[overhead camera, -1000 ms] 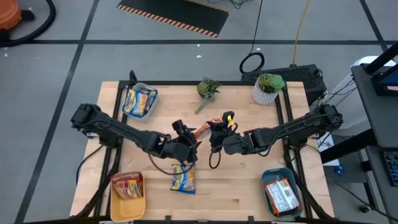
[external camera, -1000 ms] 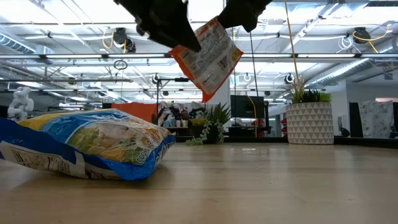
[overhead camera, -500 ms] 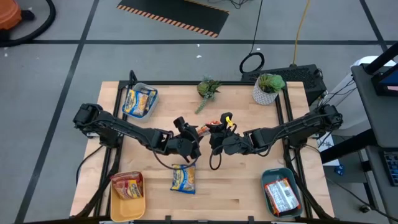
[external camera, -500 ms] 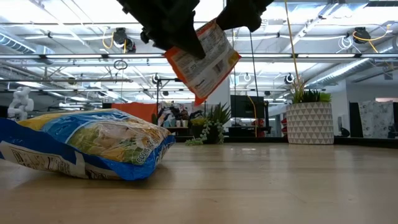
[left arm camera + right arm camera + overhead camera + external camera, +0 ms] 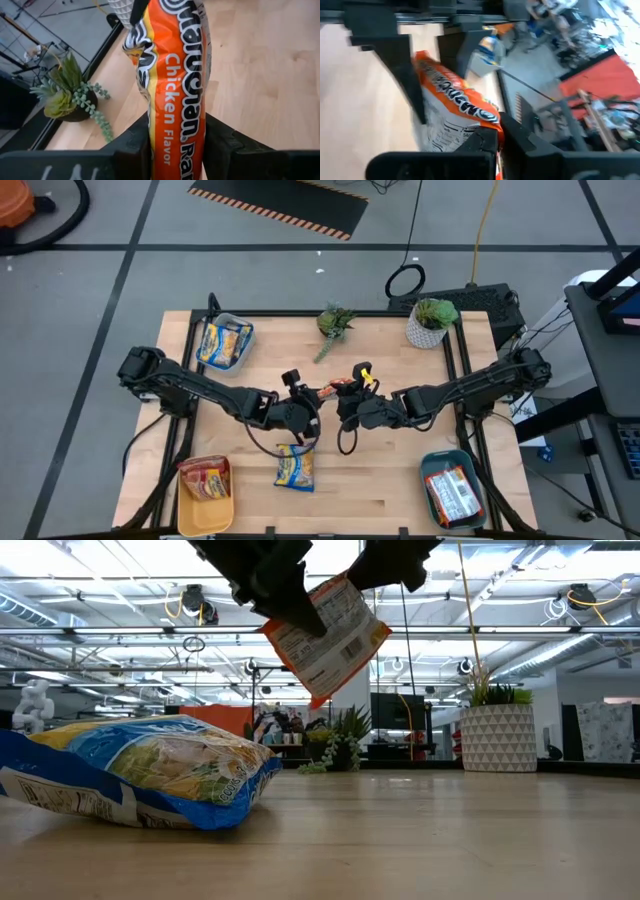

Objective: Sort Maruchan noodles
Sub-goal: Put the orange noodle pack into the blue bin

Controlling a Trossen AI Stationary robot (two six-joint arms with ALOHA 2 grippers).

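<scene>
An orange Maruchan noodle packet (image 5: 335,387) hangs in the air over the table's middle, between both grippers; the low view shows it tilted (image 5: 325,635). My left gripper (image 5: 305,408) comes at it from the left and is shut on it (image 5: 175,150). My right gripper (image 5: 348,398) comes from the right and is shut on it too (image 5: 500,137). A blue-and-yellow packet (image 5: 294,467) lies flat on the table near the near edge (image 5: 140,770). My left gripper pinches the orange packet's lower end (image 5: 172,130) between its two fingers (image 5: 131,145), which stand on either flat side. The packet runs straight out from the fingers, clear of the table. My right gripper pinches the packet's other end at its edge (image 5: 487,120) between its two fingers (image 5: 520,135), coming level from the table's right. The packet stays lifted clear.
A grey bin (image 5: 243,330) at the far left holds a blue-and-yellow packet. A yellow bin (image 5: 205,515) at the near left holds a red-and-yellow one. A teal bin (image 5: 430,465) at the near right holds a white-and-red one. Two potted plants (image 5: 335,323) (image 5: 432,320) stand along the far edge.
My left gripper has moved a little toward the far edge and toward the right gripper, closing in on the orange packet. The packet has stayed in the air and shifted slightly toward the left.
</scene>
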